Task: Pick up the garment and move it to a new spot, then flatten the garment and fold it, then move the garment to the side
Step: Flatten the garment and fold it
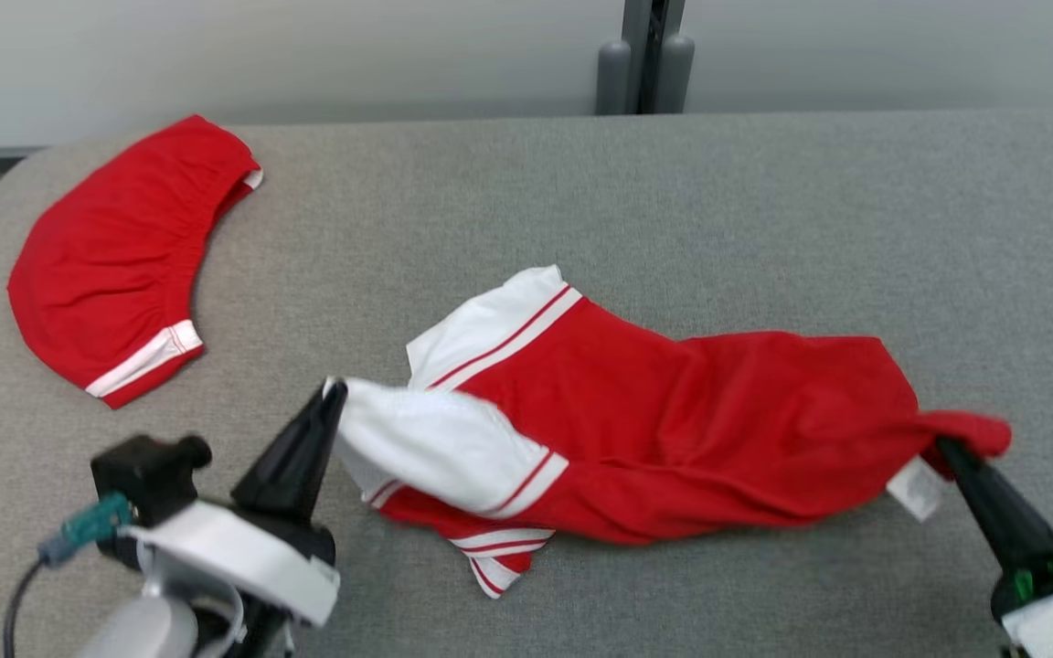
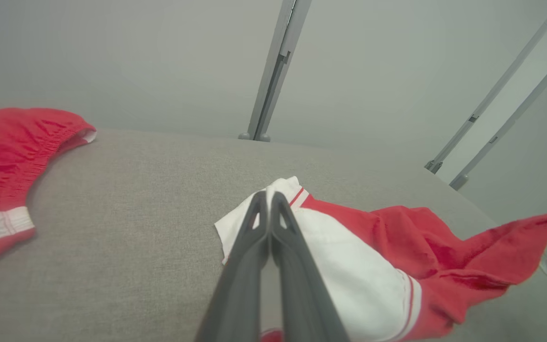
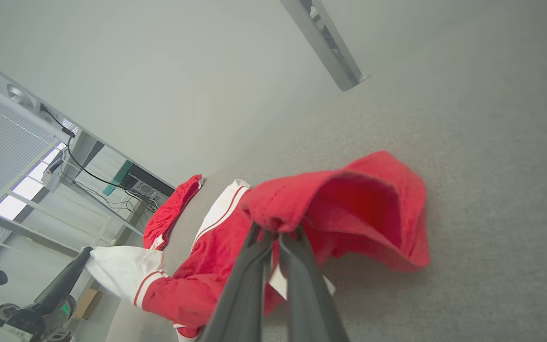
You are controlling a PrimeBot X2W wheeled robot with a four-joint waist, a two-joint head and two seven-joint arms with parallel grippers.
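Left hand (image 1: 333, 397), at seven o'clock in the head view, is pinched closed on the white end of the garment (image 1: 691, 420). Right hand (image 1: 947, 450), at four o'clock, is clamped on its red edge. The middle of the garment sags onto the grey surface (image 1: 673, 201). Another red piece (image 1: 115, 265) lies at ten o'clock.

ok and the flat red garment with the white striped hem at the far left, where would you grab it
Probably its white-striped hem, pinched at the near corner, coming low from the robot's side. The red garment lies flat on the grey fabric surface, and that banded edge is the nearest, best-defined one. The left gripper, nearest, holds the other garment.
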